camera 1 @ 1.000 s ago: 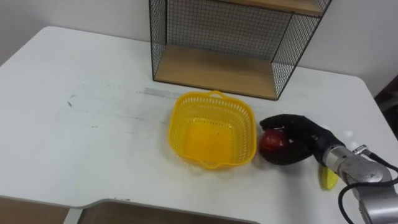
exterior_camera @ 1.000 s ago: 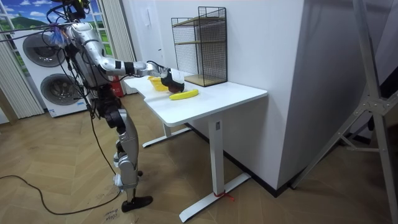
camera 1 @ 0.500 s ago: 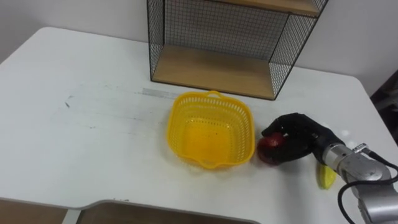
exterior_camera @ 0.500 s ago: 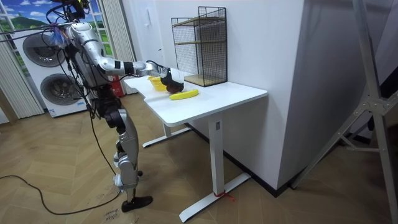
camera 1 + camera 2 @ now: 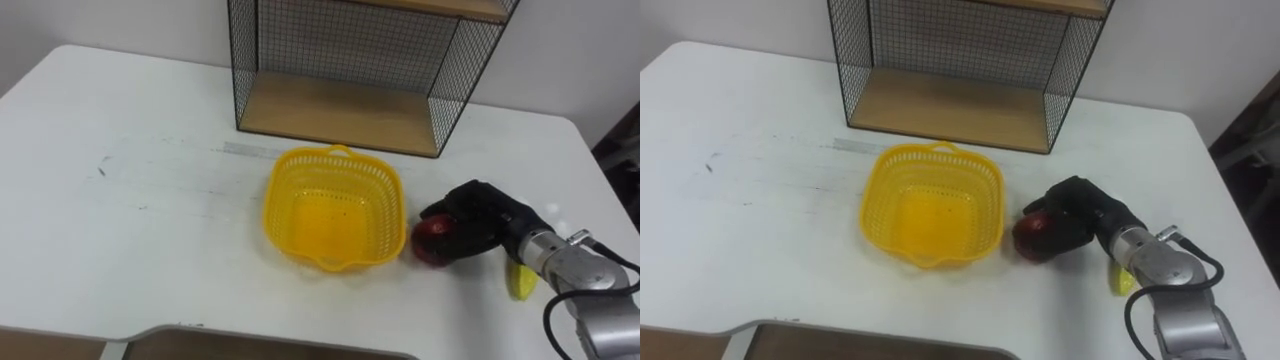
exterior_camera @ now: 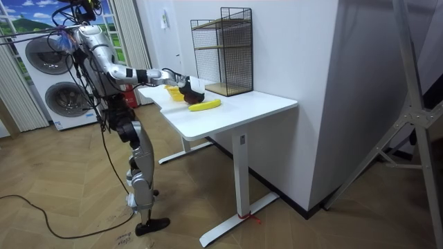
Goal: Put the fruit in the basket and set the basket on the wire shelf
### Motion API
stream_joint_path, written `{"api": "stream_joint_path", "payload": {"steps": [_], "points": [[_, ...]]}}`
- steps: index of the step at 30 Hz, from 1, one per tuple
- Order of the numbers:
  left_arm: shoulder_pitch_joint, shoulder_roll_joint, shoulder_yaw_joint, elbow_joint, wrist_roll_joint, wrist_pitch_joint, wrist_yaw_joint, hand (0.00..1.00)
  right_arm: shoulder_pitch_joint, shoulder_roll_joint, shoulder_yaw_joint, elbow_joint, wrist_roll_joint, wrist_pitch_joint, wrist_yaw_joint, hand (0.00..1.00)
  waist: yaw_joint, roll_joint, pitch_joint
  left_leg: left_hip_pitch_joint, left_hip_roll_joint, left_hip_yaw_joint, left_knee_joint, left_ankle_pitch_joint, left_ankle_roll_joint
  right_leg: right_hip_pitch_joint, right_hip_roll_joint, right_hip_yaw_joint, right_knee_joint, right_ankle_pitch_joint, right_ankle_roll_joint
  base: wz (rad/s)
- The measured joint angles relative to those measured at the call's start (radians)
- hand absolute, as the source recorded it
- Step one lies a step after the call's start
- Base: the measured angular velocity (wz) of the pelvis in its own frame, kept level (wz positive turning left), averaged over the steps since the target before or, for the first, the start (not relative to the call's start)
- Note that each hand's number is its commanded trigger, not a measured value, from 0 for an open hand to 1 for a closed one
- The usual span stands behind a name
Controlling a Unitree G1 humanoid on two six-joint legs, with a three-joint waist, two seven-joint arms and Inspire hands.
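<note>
the robot stands at the end of the white surface (image 5: pixel 130 190), on the room view's left, with one arm stretched out over it. two washing machines (image 6: pixel 52 83) stand behind the robot.

the black right hand (image 5: pixel 482 220) comes in from the right. its fingers are curled over a red apple (image 5: pixel 432 241) and hold it. the apple is low down by the surface, just beside the right edge of the yellow basket (image 5: pixel 333 208). it is outside the basket. you cannot tell if the apple touches the basket's rim.

the basket sits in the middle of the surface with its open side up. it has little holes all round its walls and a small handle at the near and far edge.

a banana (image 5: pixel 520 283) lies on the surface near the robot's right wrist. the arm hides part of it.

the wire shelf (image 5: pixel 350 70) stands at the back of the surface, behind the basket and apart from it. it has black wire sides and wooden boards.
</note>
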Motion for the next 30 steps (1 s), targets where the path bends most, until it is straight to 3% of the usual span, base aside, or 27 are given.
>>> {"api": "stream_joint_path", "payload": {"steps": [5,16,30], "points": [[0.001,0.000,0.004,0.004,0.000,-0.001,0.000,0.00,0.000,-0.027,-0.007,-0.025,0.001,0.000,-0.007,1.00,0.000,-0.002,-0.0010,0.003,0.000,0.004,-0.002,0.000,0.000,-0.001,0.000,0.004,0.002,0.000,0.000,-0.01],[0.004,-0.007,0.037,-0.002,0.007,-0.015,-0.005,0.00,-0.001,-0.028,-0.120,-0.231,-0.008,0.000,-0.007,1.00,-0.024,0.002,0.0045,-0.014,0.001,0.012,0.013,-0.002,0.001,-0.018,0.000,0.010,0.007,0.000,0.000,-0.01],[-0.007,-0.008,0.038,0.000,0.001,-0.036,-0.004,0.00,-0.022,-0.029,-0.140,-0.387,-0.002,0.000,-0.042,1.00,-0.025,0.007,0.0087,-0.013,0.001,0.014,0.004,-0.002,0.001,-0.031,0.000,0.018,0.014,0.000,0.000,0.00]]}}
